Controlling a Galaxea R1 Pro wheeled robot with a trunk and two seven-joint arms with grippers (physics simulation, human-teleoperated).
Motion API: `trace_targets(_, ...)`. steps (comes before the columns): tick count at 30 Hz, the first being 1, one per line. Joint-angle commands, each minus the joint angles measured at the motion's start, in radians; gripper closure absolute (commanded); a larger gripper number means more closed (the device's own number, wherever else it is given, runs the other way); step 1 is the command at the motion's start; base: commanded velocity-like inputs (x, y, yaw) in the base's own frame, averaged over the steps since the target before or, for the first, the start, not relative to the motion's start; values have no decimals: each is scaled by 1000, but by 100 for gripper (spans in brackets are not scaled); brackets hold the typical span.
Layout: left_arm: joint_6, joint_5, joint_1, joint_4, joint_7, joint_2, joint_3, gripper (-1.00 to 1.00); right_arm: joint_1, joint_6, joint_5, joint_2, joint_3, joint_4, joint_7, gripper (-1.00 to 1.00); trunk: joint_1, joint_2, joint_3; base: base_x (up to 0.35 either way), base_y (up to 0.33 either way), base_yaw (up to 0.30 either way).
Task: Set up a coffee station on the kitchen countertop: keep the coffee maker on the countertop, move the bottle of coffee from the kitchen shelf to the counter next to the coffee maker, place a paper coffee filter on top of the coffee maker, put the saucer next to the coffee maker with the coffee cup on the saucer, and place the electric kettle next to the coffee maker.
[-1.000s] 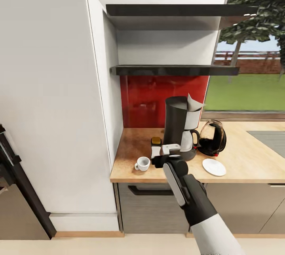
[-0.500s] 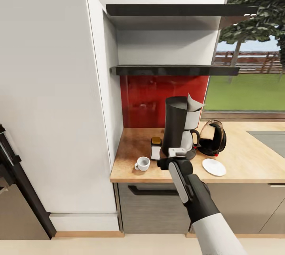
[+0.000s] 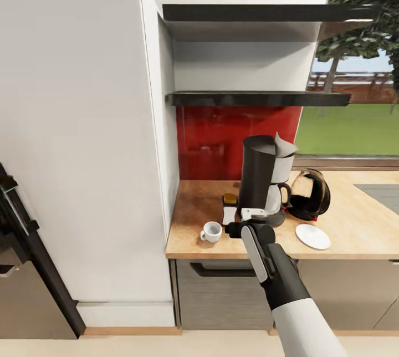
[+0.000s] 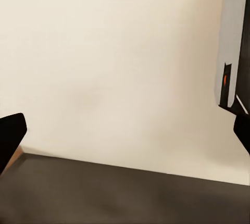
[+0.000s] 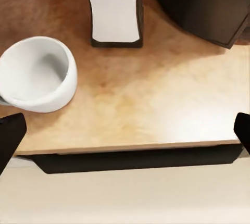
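Left to right on your long beige wood-look countertop (image 3: 194, 210): one small white coffee cup (image 3: 211, 231) near the front edge, nothing inside it, and one small dark bottle of coffee (image 3: 229, 208) with its brown-orange cap behind it. Then one tall black coffee maker (image 3: 264, 179) with a white paper filter (image 3: 284, 147) sticking out on top, one rounded glass electric kettle (image 3: 311, 195) touching it, and one plain white saucer (image 3: 313, 236) sitting bare at the front edge. Your right gripper (image 3: 250, 222) hangs over the front edge, fingers spread wide, gripping nothing. The left gripper's fingers (image 4: 10, 135) are wide apart too.
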Motion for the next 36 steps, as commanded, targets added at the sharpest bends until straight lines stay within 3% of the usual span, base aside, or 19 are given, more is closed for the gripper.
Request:
trace_targets(1, 2, -4, 0, -2, -1, -1, 3, -100, -1, 2, -11, 0, 1, -1, -11, -100, 1, -2, -2, 59, 178, 0)
trace_targets(16, 2, -4, 0, -2, -1, -2, 3, -100, -1, 2, -11, 0, 1, 0, -10, -100, 1, -2, -2, 33, 31, 0)
trace_targets(36, 2, -4, 1, -2, -1, -2, 3, -100, -1, 2, -12, 0, -1, 32, -10, -100, 1, -2, -2, 149, 179, 0)
